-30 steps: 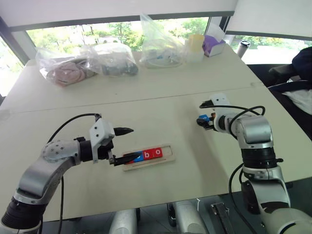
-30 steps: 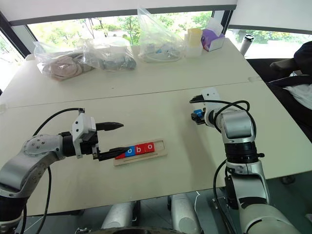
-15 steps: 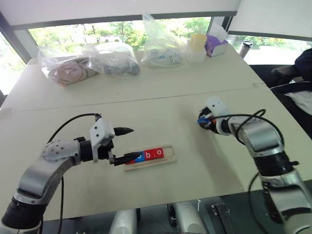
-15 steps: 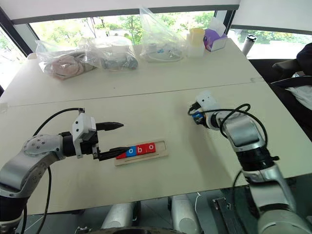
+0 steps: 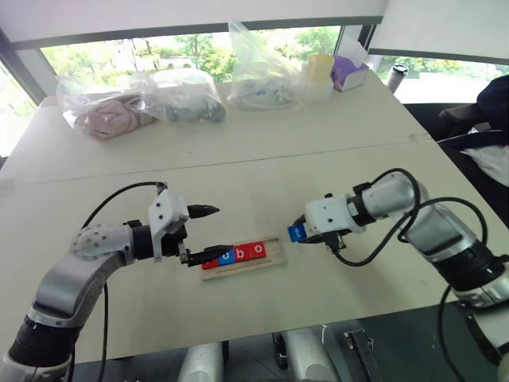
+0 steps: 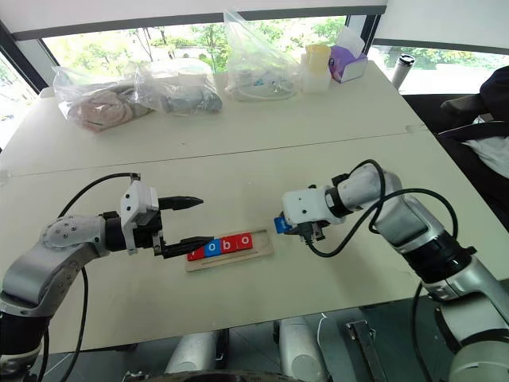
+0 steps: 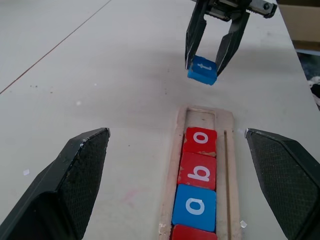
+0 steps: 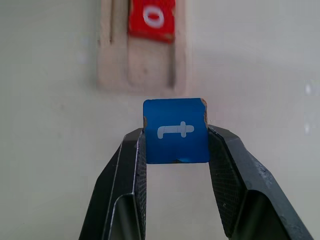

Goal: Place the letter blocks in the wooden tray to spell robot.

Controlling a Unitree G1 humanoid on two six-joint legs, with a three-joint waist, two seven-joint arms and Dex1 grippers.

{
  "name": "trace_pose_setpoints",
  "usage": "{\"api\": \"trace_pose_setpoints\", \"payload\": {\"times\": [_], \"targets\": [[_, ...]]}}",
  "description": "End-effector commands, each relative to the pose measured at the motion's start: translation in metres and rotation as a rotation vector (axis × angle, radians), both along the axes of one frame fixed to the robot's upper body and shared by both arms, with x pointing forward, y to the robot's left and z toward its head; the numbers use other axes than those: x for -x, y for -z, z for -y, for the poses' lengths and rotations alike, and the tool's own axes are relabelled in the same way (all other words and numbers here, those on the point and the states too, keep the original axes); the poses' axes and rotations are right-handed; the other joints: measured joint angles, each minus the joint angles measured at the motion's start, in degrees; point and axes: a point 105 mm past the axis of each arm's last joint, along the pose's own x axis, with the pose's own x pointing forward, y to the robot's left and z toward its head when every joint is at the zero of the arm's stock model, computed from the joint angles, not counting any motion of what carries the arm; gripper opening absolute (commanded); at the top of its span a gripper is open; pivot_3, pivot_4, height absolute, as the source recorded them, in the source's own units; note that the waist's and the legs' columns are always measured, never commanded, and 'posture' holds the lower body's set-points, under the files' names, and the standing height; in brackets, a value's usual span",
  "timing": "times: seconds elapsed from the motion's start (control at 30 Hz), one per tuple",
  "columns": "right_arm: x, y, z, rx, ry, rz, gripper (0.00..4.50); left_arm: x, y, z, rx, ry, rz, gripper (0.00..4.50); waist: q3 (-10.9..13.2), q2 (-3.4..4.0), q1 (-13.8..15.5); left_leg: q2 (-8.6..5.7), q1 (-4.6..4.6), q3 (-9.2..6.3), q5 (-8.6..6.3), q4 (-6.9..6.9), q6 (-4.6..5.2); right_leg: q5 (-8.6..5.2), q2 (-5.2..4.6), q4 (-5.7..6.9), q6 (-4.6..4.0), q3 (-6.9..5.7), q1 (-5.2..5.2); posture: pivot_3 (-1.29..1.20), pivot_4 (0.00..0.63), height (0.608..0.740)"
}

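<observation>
Head camera: at centre frame the wooden tray [image 5: 242, 258] lies on the pale tabletop [image 5: 262, 171], holding a row of red and blue letter blocks [image 5: 238, 252]. The left gripper [image 5: 208, 232], at centre left, hangs over the tray's left end with its jaws spread wide and nothing between them. Just right of the tray, the right gripper [image 5: 297, 232] has its jaws clenched on a blue block [image 5: 296, 231]. Plastic bags [image 5: 179, 95] line the top of the frame.

Left wrist camera: in the lower middle, the tray carries blocks reading "o", "b" and "o", with a red one at the bottom edge whose letter is cut off. The blue "t" block [image 7: 202, 70] hangs above the tabletop at upper centre.

Right wrist camera: the "t" block sits pinched at centre; the tray's open slot lies above it.
</observation>
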Motion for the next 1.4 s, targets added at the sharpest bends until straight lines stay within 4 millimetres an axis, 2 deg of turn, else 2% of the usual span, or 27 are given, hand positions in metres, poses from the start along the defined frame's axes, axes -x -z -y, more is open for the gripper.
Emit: {"api": "trace_pose_setpoints", "payload": {"times": [0.03,0.5,1.4], "targets": [[-0.003,-0.003,-0.008,0.009,-0.047,0.002,1.14,0.007,-0.008,0.001,-0.004,0.01,0.04,4.5,0.0,0.0,0.08,0.0,0.0,0.0,0.0,0.0,0.0,0.0,-0.01,0.0,-0.01,0.0,0.0,0.0,0.15,0.74],[0.003,0.006,-0.027,-0.021,-0.054,-0.104,1.14,0.008,-0.008,-0.002,-0.007,-0.019,0.043,4.5,0.0,0.0,0.32,-0.01,0.01,-0.01,0.0,0.04,-0.01,0.03,-0.03,0.05,-0.05,-0.01,0.01,0.0,0.15,0.74],[0.002,0.022,-0.034,-0.03,-0.019,-0.15,1.14,0.009,-0.009,-0.001,-0.005,-0.034,0.048,4.5,0.0,0.0,0.2,-0.02,0.07,-0.02,0.01,0.1,-0.01,0.04,-0.02,0.28,-0.06,0.0,0.01,0.0,0.15,0.74]]}}
